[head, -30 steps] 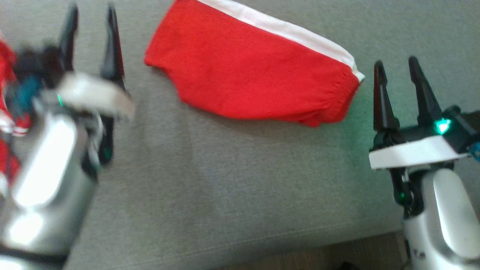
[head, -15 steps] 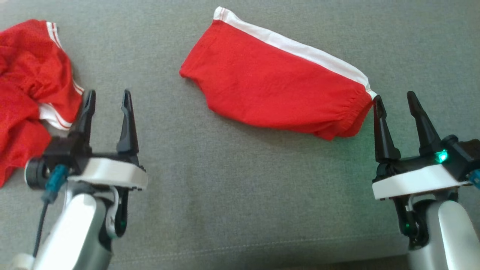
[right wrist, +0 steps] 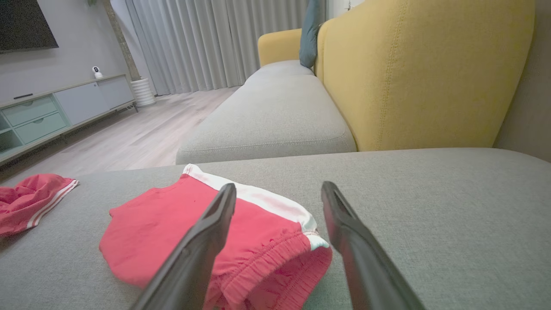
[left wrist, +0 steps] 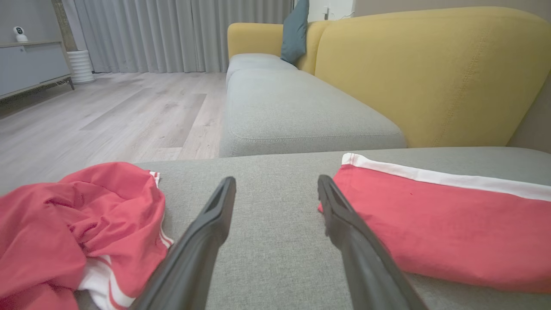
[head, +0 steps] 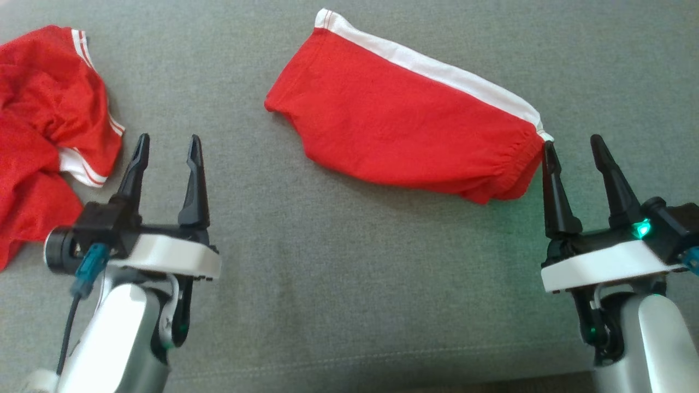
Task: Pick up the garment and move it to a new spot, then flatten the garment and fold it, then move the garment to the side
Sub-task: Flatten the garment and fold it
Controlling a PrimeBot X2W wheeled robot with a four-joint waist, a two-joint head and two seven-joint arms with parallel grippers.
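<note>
A folded red garment (head: 404,131) with a white side stripe lies flat on the grey sofa seat (head: 327,262), its elastic waistband toward the right. My right gripper (head: 570,144) is open, and its left fingertip sits just beside the waistband corner without holding it. In the right wrist view the garment (right wrist: 172,224) lies below and left of the open gripper (right wrist: 279,186). My left gripper (head: 166,147) is open and empty, between the folded garment (left wrist: 430,224) and a crumpled red garment (head: 43,125). The left wrist view shows this gripper (left wrist: 275,183) over bare cushion.
The crumpled red garment (left wrist: 73,224) with white trim lies at the seat's left end. A yellow backrest (right wrist: 413,73) rises behind the seat, with a second grey cushion (left wrist: 292,112) beyond. The cushion's front seam (head: 349,360) runs near my arms. Wood floor (left wrist: 107,112) and a low cabinet (right wrist: 64,107) lie to the left.
The head camera has shifted, bringing more of the crumpled garment into the picture. My left gripper has drawn back from a blurred pose. The right gripper has hardly moved.
</note>
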